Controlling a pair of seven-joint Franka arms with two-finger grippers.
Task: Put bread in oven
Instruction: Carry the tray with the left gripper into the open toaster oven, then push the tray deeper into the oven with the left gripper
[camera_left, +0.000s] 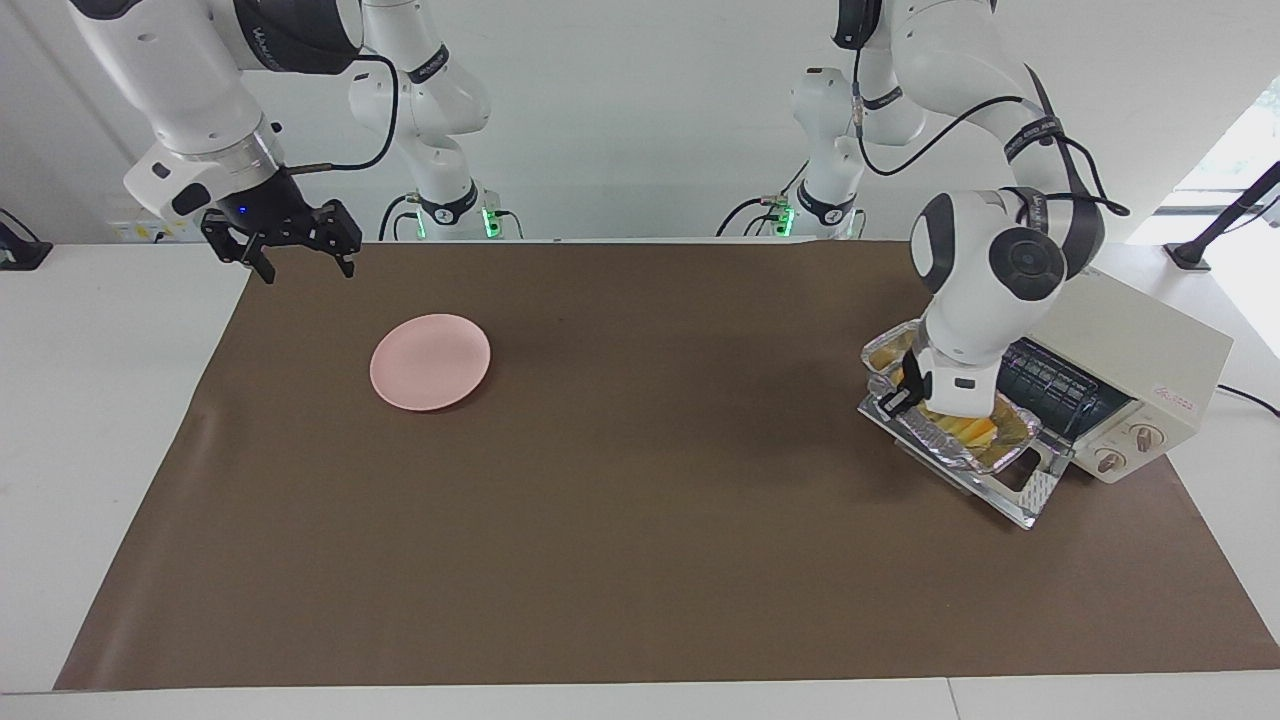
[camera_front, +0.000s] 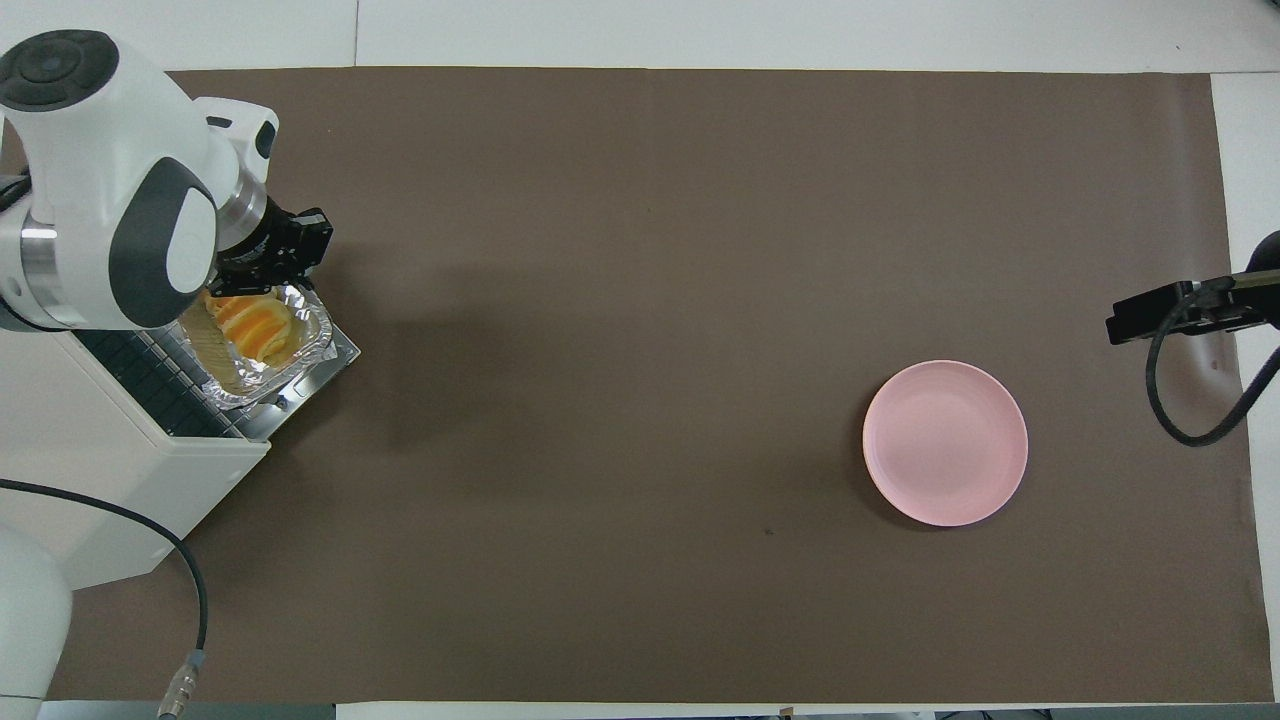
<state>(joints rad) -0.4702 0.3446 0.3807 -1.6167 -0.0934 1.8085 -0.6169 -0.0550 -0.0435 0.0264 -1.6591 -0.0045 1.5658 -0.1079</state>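
The yellow-orange bread (camera_left: 972, 431) (camera_front: 250, 322) lies in a crinkled silver foil tray (camera_left: 935, 432) (camera_front: 300, 350). My left gripper (camera_left: 902, 393) (camera_front: 272, 284) is shut on the tray's rim and holds it over the dropped glass door (camera_left: 1020, 488) (camera_front: 340, 352) of the cream oven (camera_left: 1140, 345) (camera_front: 110, 490). The tray's long side faces the wire rack (camera_left: 1050, 385). I cannot tell whether the tray touches the door. My right gripper (camera_left: 288, 248) (camera_front: 1165, 313) hangs open and waits over the mat's edge at the right arm's end of the table, holding nothing.
A round pink plate (camera_left: 430, 361) (camera_front: 945, 442) sits on the brown mat (camera_left: 620, 520) toward the right arm's end. The oven's two knobs (camera_left: 1128, 447) face away from the robots. A black cable (camera_front: 190, 620) runs beside the oven.
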